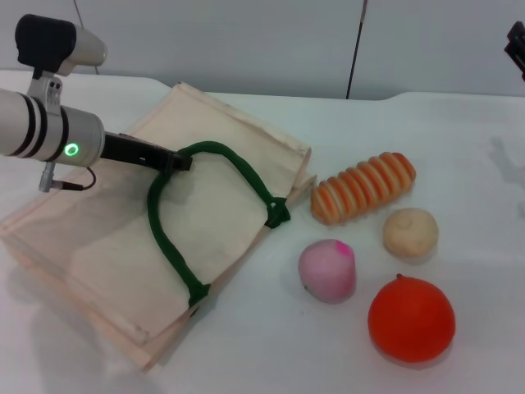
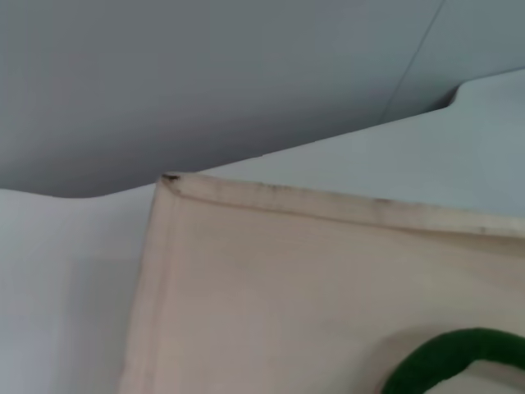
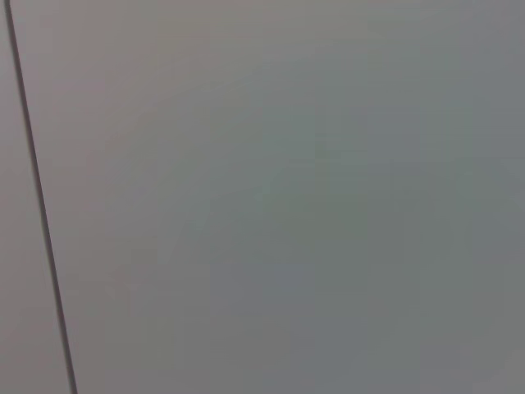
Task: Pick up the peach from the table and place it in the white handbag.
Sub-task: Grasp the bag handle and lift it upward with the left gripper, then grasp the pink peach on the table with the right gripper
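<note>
Peach-wise, the head view shows the small pale pink round fruit with a magenta tip [image 1: 327,269] resting on the white table [image 1: 459,148], well clear of both arms. Just beside it sit a beige round bun [image 1: 410,232], a larger orange-red ball [image 1: 411,318] and a striped orange-and-cream ridged loaf toy [image 1: 363,187]. To the robot's left lies the large cream flat cloth handbag [image 1: 107,246] with thick dark green rope handles [image 1: 168,238]. The left gripper [image 1: 168,162] reaches over the bag, and its dark fingers are half open and closing around the top of one rope handle, which arches up from the cloth. The right gripper [image 1: 516,45] shows only as a dark sliver at the far edge of the picture, well apart from everything; whether its jaws are parted or closed cannot be told.

In the left wrist view, a corner and hemmed edge of the cream bag [image 2: 287,279] lie on the table, with a curve of green rope [image 2: 447,353] at the picture's edge.

In the right wrist view, only a plain grey wall [image 3: 287,205] with one dark vertical seam shows.
</note>
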You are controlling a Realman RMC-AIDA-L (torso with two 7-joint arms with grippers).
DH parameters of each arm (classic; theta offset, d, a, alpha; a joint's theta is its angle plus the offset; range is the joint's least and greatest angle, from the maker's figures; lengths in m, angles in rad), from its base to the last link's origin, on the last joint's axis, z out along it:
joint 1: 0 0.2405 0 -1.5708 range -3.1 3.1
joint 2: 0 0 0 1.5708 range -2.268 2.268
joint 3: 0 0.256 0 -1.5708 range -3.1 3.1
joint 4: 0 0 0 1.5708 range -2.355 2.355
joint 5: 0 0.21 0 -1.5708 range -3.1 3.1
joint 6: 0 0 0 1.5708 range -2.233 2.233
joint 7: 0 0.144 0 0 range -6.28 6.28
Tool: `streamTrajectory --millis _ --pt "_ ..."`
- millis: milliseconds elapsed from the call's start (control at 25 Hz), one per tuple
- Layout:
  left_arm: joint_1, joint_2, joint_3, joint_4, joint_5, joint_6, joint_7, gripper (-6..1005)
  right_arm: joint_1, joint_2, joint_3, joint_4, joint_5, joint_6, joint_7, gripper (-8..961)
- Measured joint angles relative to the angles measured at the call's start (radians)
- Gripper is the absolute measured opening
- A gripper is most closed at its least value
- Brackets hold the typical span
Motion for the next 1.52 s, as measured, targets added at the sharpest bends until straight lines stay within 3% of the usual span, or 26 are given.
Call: streamTrajectory --millis 280,400,560,720,760,840,1000,1200,1520 --pt "0.0 0.001 -0.001 -0.006 -0.013 0.0 -0.003 291 -0.002 0.0 0.0 0.0 0.0 0.0 0.0 894" --pt "-0.001 0.007 -0.001 -0.01 -0.054 0.028 0.002 122 -0.009 -0.001 0.0 0.0 0.0 0.0 0.0 894" --pt "-0.001 0.018 -0.001 -0.058 -0.137 0.13 0.019 122 -0.011 -0.002 0.0 0.0 0.001 0.0 0.0 894" --pt "0.048 0.022 -0.001 -0.256 -0.412 0.513 0.113 122 -0.011 -0.002 0.0 0.0 0.005 0.0 0.0 894" --pt "0.048 0.022 -0.001 -0.256 -0.412 0.513 0.113 122 -0.011 -0.002 0.0 0.0 0.005 0.0 0.0 894" --pt "0.067 0.03 0.0 -0.3 -0.518 0.656 0.139 122 -0.012 -0.002 0.0 0.0 0.006 0.0 0.0 894" --pt "0.079 0.064 0.001 -0.352 -0.637 0.852 0.123 121 -0.013 -0.002 0.0 0.0 0.007 0.0 0.0 894" --pt "0.066 0.096 0.001 -0.378 -0.66 0.911 0.036 121 -0.014 -0.003 0.0 0.0 0.008 0.0 0.0 893" --pt "0.038 0.112 0.001 -0.461 -0.651 0.979 -0.054 122 -0.014 -0.008 -0.011 -0.01 -0.018 -0.022 0.11 893"
